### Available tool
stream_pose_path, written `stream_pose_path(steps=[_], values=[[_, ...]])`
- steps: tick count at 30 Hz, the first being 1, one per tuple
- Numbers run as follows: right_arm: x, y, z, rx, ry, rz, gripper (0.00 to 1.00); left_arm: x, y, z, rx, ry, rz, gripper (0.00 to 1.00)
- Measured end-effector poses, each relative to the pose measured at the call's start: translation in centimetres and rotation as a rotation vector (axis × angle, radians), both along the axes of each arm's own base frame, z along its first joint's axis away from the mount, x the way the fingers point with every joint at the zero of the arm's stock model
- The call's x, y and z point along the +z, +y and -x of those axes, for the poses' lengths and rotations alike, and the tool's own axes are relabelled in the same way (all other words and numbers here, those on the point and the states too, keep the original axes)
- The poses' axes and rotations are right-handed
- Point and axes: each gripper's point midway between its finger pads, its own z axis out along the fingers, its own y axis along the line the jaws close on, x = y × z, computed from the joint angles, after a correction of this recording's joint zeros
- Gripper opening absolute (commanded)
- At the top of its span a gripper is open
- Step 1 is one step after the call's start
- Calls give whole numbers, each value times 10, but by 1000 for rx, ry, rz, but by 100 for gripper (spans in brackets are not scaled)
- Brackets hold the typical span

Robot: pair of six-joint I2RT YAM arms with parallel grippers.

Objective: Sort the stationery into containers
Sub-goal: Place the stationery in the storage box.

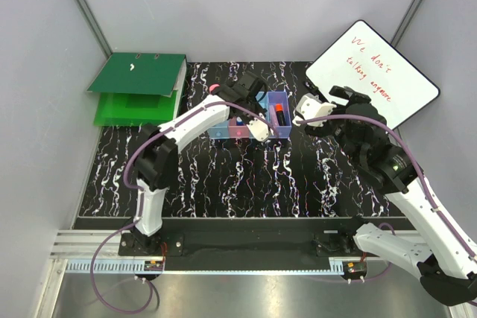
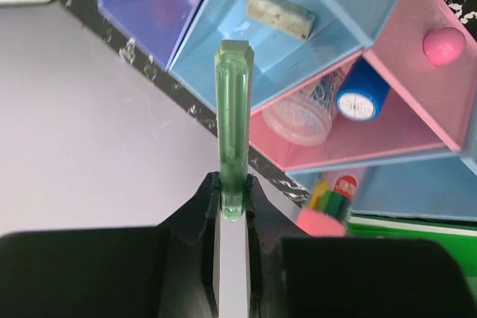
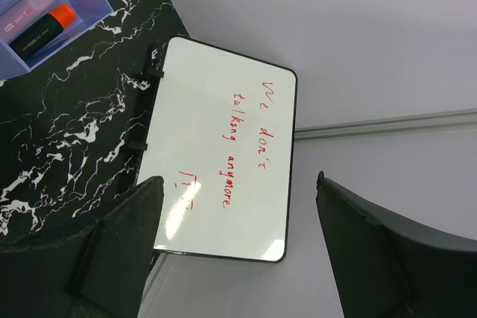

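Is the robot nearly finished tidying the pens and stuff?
Nearly, it seems. Done: the bins hold an orange marker, an eraser, a clip tub and a blue piece. In hand: the left end effector is shut on a green piece over the bins. Left: dropping it in. The right end effector is open, empty.

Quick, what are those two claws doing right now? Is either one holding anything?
Left gripper: closed on a green translucent piece.
Right gripper: open, holding nothing.

There are four joined bins [image 2: 343, 5], two green binders [image 1: 141, 74] and one whiteboard [image 1: 373, 72].
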Motion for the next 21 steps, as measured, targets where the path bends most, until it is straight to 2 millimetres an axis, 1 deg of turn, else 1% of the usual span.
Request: stream_pose_path(steps=[4,7,10,14,16,21], values=[[1,-1,-1,-5,-2,-2,90,-27,-5,-13,-65,13,-54,0],[1,-2,-1,-8,-3,-2,90,-37,-8,-19,-91,28,-54,0],[1,-3,-1,-12,-4,-3,90,-39,-10,-28,-106,41,-34,0],[3,-4,-2,-16,-17,-12,90,-33,-17,-38,-124,49,11,0],[3,-5,-2,-18,-21,-11,90,-34,-16,-38,-131,63,22,1],[5,-6,-2,-20,-32,-16,90,-46,-17,-31,-149,111,23,3]])
